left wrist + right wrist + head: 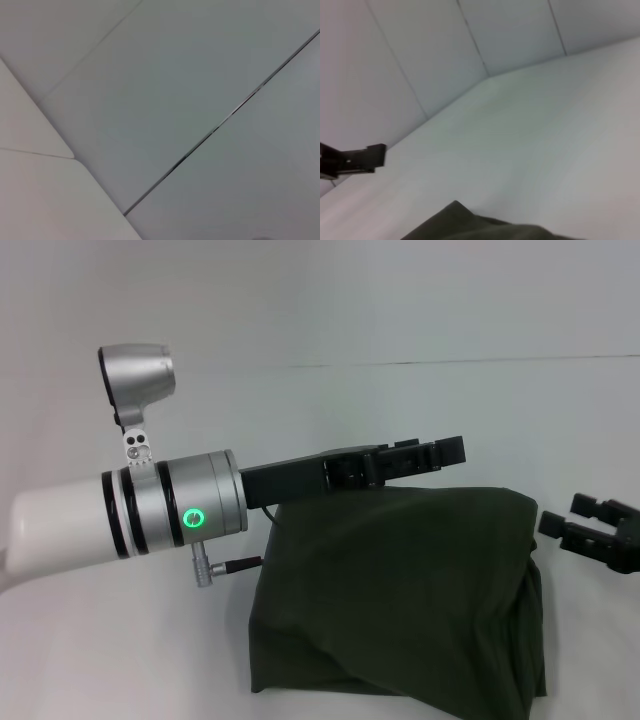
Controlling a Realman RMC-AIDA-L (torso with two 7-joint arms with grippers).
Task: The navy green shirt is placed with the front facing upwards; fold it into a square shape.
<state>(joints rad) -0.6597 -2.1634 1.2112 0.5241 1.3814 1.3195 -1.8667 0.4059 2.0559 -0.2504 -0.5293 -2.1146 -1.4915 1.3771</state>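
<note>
Olive-green cotton, the navy green shirt [400, 600], is seen folded into a rough square on the white table [120, 650]. Above its far edge the left gripper [440, 453] is held, its fingers open. Beside its right edge the right gripper [578, 525] is poised, fingers apart, empty.

L arm [120, 515]: white/silver, black rings | green LED [194, 518] | black fingers [445, 452]

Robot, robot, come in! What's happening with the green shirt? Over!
Left gripper above shirt's far edge, empty. Right gripper open, off its right side. Dark olive-green cotton shirt folded roughly square on white table. Nothing blocking.
</note>
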